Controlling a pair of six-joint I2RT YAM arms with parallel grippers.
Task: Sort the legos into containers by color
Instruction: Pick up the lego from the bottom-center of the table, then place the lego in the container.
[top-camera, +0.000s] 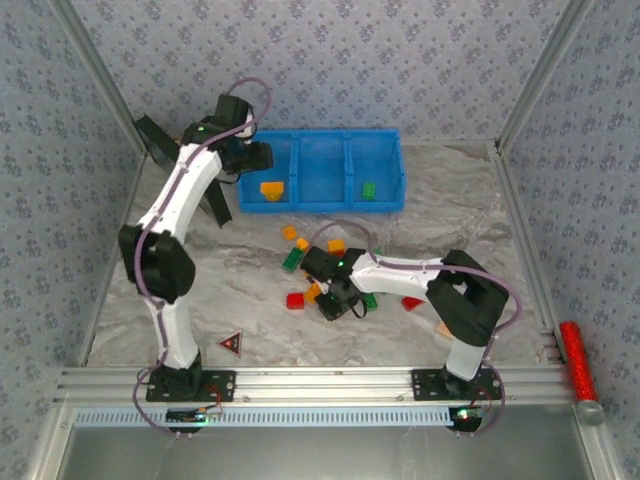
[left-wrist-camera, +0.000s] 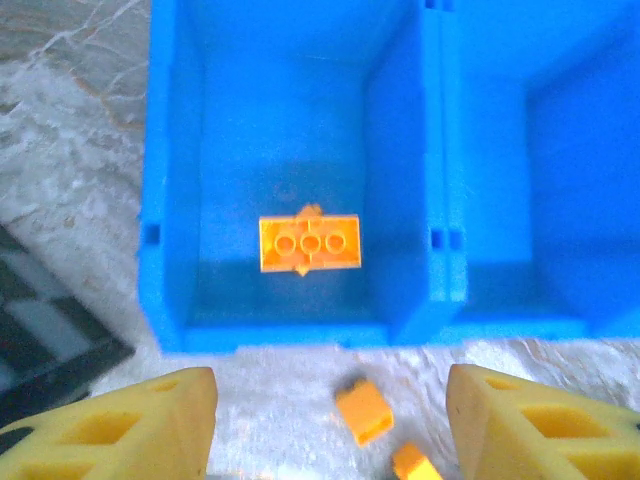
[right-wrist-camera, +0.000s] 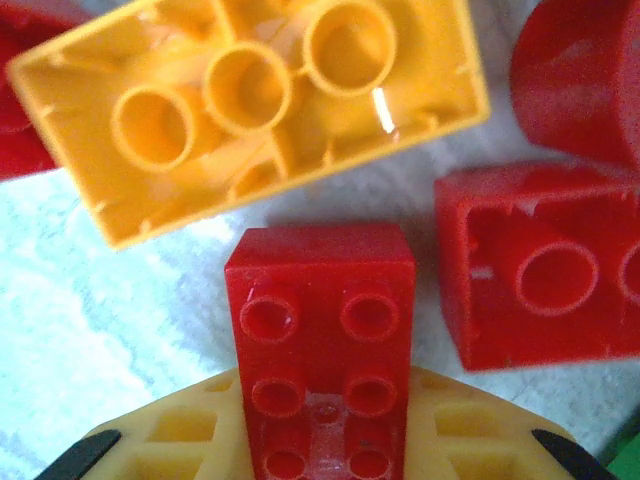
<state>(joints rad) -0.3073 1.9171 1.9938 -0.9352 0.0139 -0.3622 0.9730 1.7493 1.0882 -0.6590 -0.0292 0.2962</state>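
The blue bin (top-camera: 322, 204) stands at the back with three compartments. An orange brick (top-camera: 271, 188) (left-wrist-camera: 309, 244) lies in its left compartment and a green brick (top-camera: 369, 189) in its right one. My left gripper (top-camera: 252, 158) (left-wrist-camera: 330, 425) hangs open over the bin's near left wall, nothing between its yellow fingers (left-wrist-camera: 150, 420). Loose legos lie mid-table: orange (top-camera: 336, 246), green (top-camera: 292, 259), red (top-camera: 295, 300). My right gripper (top-camera: 340, 298) (right-wrist-camera: 322, 410) is down among them, shut on a red brick (right-wrist-camera: 320, 320). An upturned orange brick (right-wrist-camera: 260, 110) and another red brick (right-wrist-camera: 540, 270) lie just beyond it.
A flat black panel (top-camera: 155, 140) (left-wrist-camera: 50, 345) leans at the left beside the bin. A red-and-black triangle marker (top-camera: 231, 344) lies near the left arm's base. Two small orange bricks (left-wrist-camera: 364, 410) sit on the table in front of the bin. A red cylinder (top-camera: 577, 360) rests on the right rail.
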